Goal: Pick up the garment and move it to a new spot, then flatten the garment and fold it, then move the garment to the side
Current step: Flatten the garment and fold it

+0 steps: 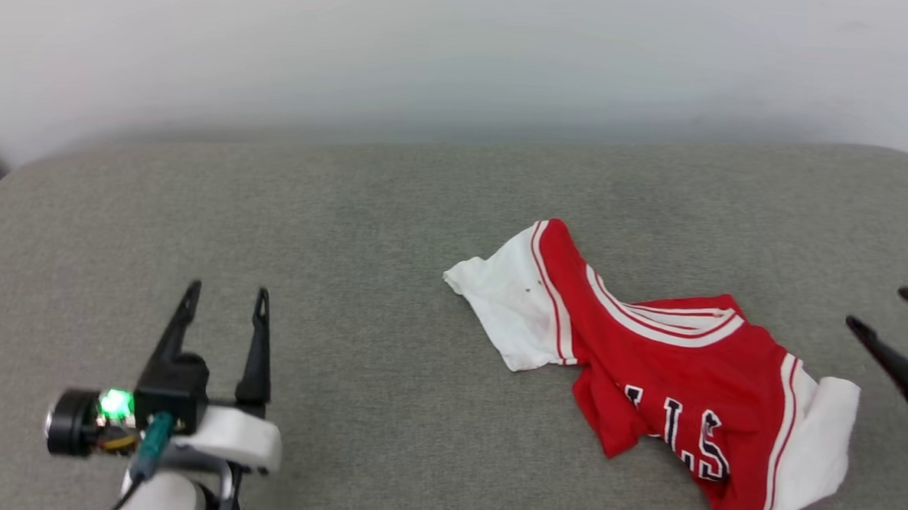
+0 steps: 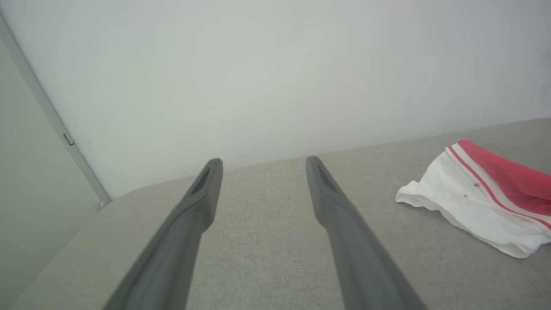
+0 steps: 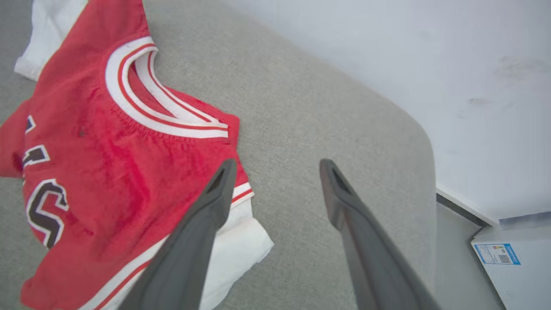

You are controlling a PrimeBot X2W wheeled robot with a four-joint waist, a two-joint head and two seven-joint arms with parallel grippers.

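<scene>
Right tool [image 3: 277, 165] released, empty, beside the crumpled garment [image 1: 672, 356]; left tool [image 1: 228, 288] released, well apart

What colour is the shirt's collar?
The garment has a white collar with thin red stripes; clearest in the right wrist view.

- Left gripper [image 1: 229, 291]: low on the left of the head view, its two dark fingers spread wide, pointing up, holding nothing.
- Right gripper [image 1: 877, 306]: at the right edge, fingers parted, empty, angled up-left.
</scene>
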